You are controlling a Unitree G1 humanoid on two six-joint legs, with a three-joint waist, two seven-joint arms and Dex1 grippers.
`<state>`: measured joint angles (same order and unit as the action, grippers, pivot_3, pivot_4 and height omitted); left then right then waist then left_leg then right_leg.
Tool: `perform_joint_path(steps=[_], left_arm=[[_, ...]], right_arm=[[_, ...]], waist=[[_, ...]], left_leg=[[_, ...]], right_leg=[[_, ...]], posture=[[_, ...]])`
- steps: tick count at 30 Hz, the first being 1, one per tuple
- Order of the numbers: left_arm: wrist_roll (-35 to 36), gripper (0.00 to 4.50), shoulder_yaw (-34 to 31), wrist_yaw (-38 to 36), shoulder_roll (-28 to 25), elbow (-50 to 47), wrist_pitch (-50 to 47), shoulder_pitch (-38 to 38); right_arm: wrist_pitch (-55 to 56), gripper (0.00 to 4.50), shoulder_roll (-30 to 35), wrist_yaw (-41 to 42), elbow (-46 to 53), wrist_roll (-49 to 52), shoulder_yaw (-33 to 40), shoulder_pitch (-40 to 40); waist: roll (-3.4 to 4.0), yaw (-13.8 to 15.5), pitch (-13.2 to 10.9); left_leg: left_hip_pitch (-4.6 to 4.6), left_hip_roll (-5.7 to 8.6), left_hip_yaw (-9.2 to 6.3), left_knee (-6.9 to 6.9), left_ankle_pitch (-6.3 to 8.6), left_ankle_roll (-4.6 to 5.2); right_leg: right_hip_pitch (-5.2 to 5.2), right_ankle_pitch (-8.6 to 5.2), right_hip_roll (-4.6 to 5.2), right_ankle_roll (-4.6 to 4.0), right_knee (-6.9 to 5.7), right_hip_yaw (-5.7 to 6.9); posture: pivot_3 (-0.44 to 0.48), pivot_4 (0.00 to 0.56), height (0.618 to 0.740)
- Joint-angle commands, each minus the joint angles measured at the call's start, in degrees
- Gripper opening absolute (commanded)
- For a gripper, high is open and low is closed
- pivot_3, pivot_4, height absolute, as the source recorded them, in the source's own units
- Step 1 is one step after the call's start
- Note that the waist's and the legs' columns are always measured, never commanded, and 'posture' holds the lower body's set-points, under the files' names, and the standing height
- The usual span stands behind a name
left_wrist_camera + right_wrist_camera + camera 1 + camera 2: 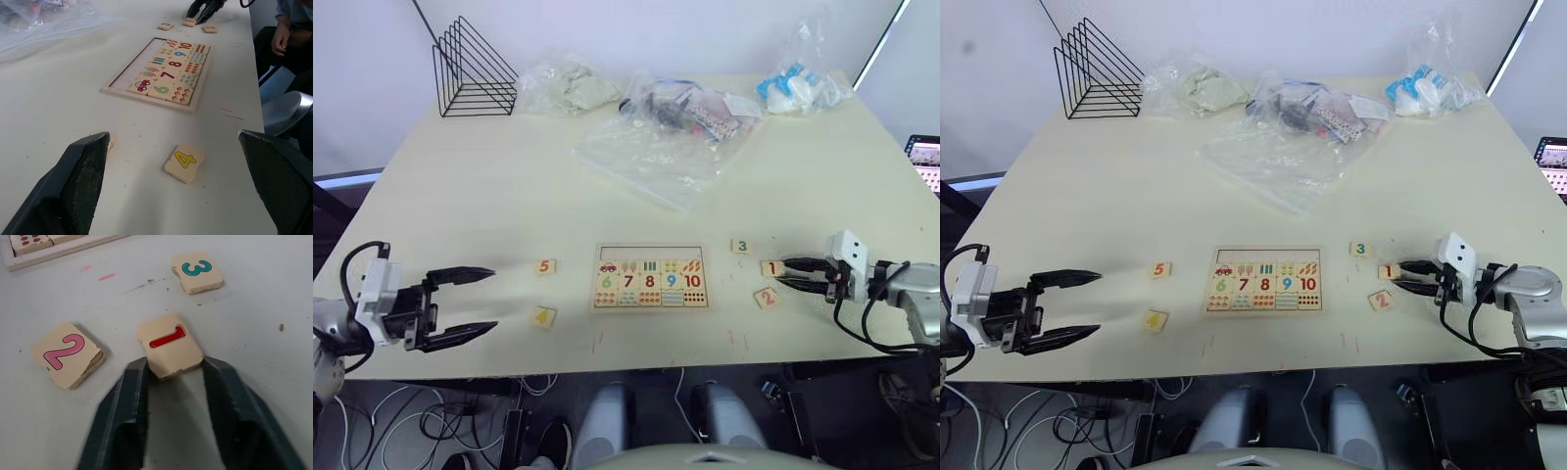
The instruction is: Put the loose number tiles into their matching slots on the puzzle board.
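The loose number tiles, small pale wooden squares with coloured numerals, lie on the cream table (460, 186) on either side of the puzzle board (651, 277), a flat rectangular wooden tray near the front edge. The red "1" tile (169, 344) matters most now: it lies flat between the tips of the right gripper (789, 273), its near edge just inside the two black fingers (128, 401). They stand a little wider than the tile, close along its sides but not clearly pressing on it, so I judge it bracketed rather than gripped. The tile lies straight ahead of the pincer, towards the board, and its numeral stroke runs across the line of the fingers.

Just beside it lie the pink "2" tile (66, 352), closer to the front edge, and the teal "3" tile (198, 271), further back; both are apart from the fingers. The right arm is plainly the nearer one for all three.

On the other side of the board, the yellow "4" tile (184, 161) and the orange "5" tile (545, 265) lie near the left gripper (475, 304), whose fingers stand wide apart with nothing between them.

The board's lower row holds 6, 7, 8, 9 and 10 with picture tiles beside them; the long strip along its far side is empty, presumably the slots for 1 to 5.
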<state>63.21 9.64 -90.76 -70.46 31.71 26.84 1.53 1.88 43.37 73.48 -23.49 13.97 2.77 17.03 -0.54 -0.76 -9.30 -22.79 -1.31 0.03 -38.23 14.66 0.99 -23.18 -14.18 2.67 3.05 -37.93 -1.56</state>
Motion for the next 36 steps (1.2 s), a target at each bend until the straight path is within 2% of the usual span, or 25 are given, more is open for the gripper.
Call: perform_joint_path(steps=[1, 9, 17, 24, 36], left_arm=[[0.99, 4.5, 0.01, -1.74, -1.04, 0.72, 1.6, 0.52], [0.98, 4.5, 0.36, -1.74, -0.69, 1.15, 1.71, 0.93], [1.14, 4.5, 0.27, -1.74, -0.55, 1.27, 1.71, 0.94], [1.21, 4.5, -0.1, -1.74, -0.48, 1.44, 1.88, 0.65], [1.41, 4.5, -0.81, -1.74, -0.35, 1.65, 2.09, 0.13]], right_arm=[[0.99, 0.88, 0.66, 0.15, 1.11, -0.48, -0.24, -0.02], [-0.68, 0.88, 1.91, 0.25, 3.63, -0.62, -0.35, -0.44], [-14.61, 0.88, 3.37, -3.15, 12.31, 1.84, 0.91, -3.28], [-21.74, 0.88, 4.17, -5.93, 17.99, 4.07, 1.81, -5.76], [-26.85, 0.88, 4.57, -7.73, 23.24, 6.26, 1.46, -2.76]], waist=[[0.0, 0.0, 0.0], [0.01, 0.0, -0.01], [0.01, 0.04, -0.01], [0.0, 0.07, -0.01], [0.0, 0.03, -0.01]], left_leg=[[0.0, 0.0, 0.0, 0.0, 0.0, 0.0], [0.0, 0.0, 0.0, 0.0, 0.0, 0.0], [-0.02, 0.0, -0.01, 0.0, 0.0, 0.0], [-0.05, -0.01, -0.01, 0.0, 0.0, 0.0], [-0.08, -0.02, 0.0, 0.0, 0.0, 0.0]], right_leg=[[0.0, 0.0, 0.0, 0.0, 0.0, 0.0], [-0.01, 0.0, 0.0, 0.0, 0.0, 0.0], [-0.02, 0.0, 0.0, 0.0, 0.0, 0.0], [-0.03, 0.0, 0.01, 0.0, 0.0, 0.0], [-0.08, 0.0, 0.01, 0.0, 0.0, 0.0]], posture=[[0.0, 0.15, 0.74], [0.0, 0.15, 0.74], [0.0, 0.15, 0.74], [0.0, 0.15, 0.74], [0.0, 0.15, 0.74]])
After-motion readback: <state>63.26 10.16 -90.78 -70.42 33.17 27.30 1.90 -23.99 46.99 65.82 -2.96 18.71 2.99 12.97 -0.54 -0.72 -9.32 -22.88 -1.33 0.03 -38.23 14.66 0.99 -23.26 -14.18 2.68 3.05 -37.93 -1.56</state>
